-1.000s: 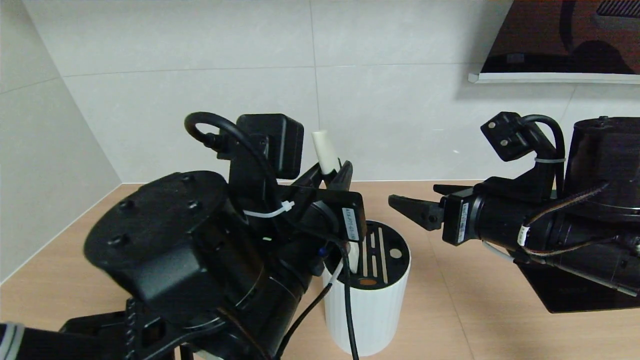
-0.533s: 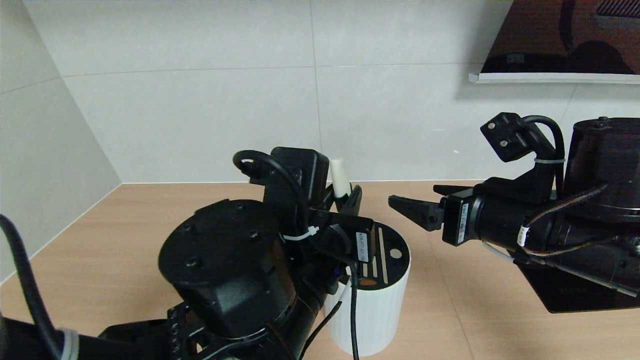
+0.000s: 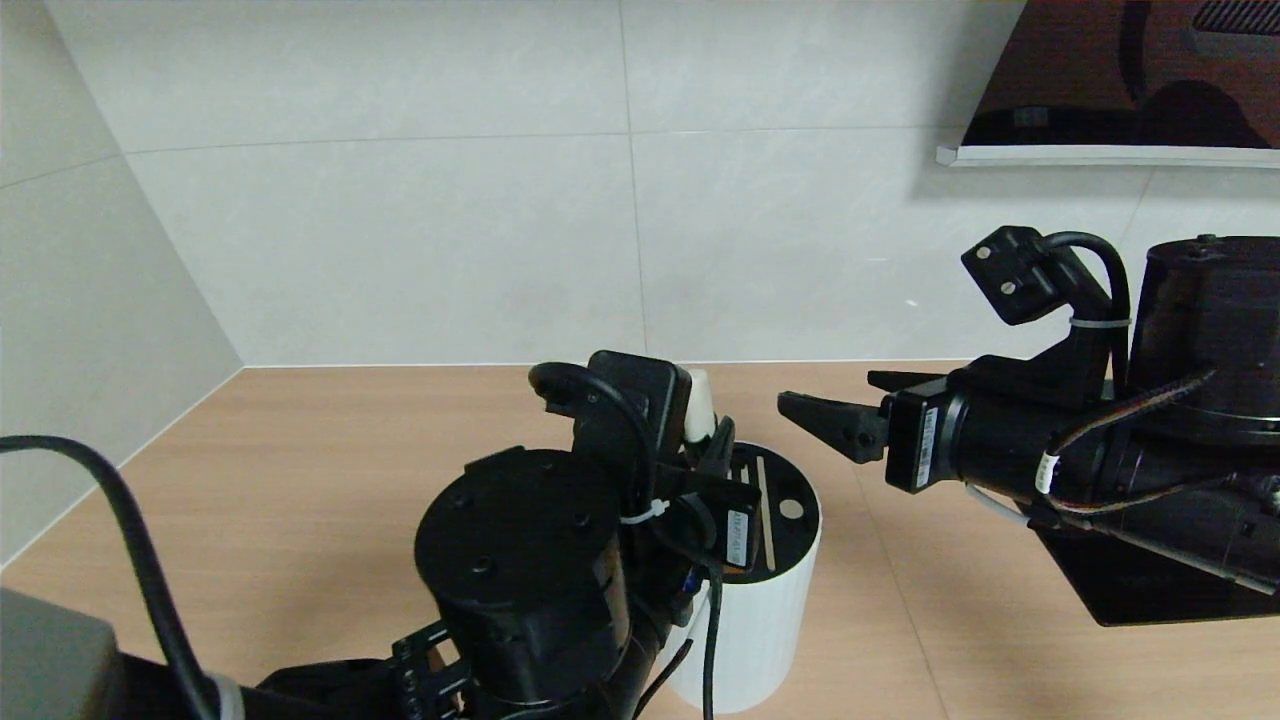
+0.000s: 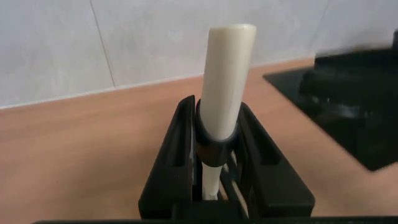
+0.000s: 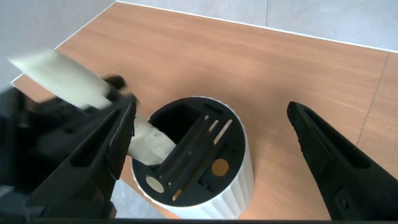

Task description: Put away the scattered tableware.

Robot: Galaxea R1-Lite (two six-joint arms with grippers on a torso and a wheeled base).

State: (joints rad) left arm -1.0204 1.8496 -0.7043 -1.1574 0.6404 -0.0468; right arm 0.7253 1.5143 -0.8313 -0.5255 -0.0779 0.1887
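Change: my left arm is coming down, and over the last second the utensil (image 4: 227, 74) is sinking from well above the holder (image 3: 765, 600) to just over its top.
Left fingers (image 4: 249, 140): clamping the utensil's cream handle, which is standing upright between them.
Utensil: its lower end is going into the holder's wide opening right below my left fingers.
Right fingers (image 3: 820, 418): hanging spread and empty, pointing at the holder from beside it, and not moving.
Meaning: I am judging this piece nearly stowed; a little more lowering and a release are remaining.
Table (image 3: 300, 480): pale wood, carrying the white holder.
Room: grey wall tiles (image 3: 400, 250) are meeting in a corner behind; a black panel (image 3: 1150, 595) is lying under my right arm.
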